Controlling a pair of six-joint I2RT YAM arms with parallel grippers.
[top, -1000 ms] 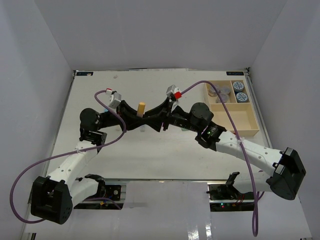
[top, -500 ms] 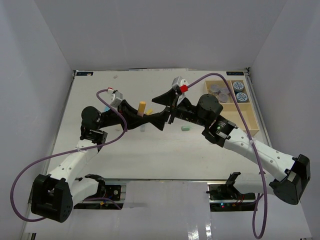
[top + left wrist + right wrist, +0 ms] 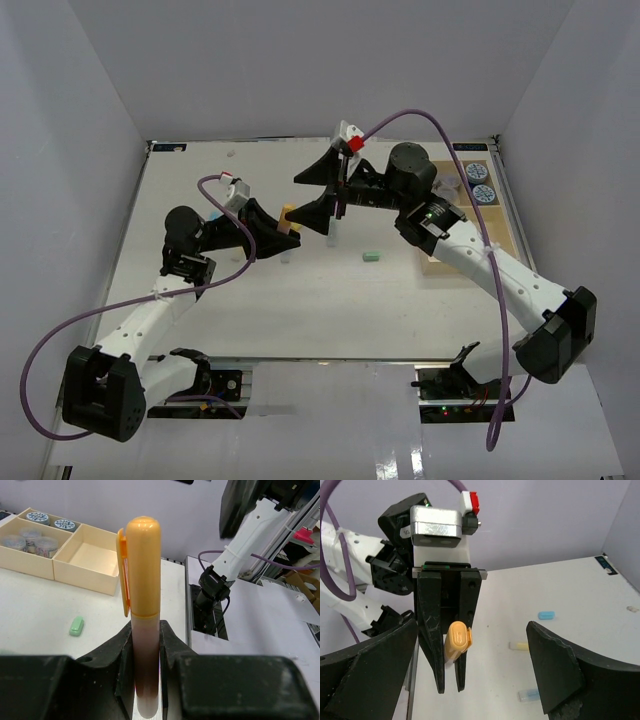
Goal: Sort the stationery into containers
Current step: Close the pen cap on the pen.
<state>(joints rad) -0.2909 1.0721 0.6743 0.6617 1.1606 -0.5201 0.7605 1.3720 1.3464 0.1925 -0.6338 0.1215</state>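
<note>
**Top external: rolls sorted, markers pending**

Rolls [image 3: 483,193] sit in the tray [image 3: 492,252] at 2 o'clock. Left tool [image 3: 146,645] grips an orange marker [image 3: 142,595] mid-surface; right tool [image 3: 470,677] gapes facing it. Green block [image 3: 371,256] and others remain loose.

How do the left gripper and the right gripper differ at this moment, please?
The left gripper is shut on the orange marker, which stands upright between its fingers with its cap out; the right gripper is open wide and holds nothing. In the right wrist view, the marker and the left gripper's fingers sit in the gap of the right gripper's jaws. Both are black two-finger grippers, meeting over the table.
</note>
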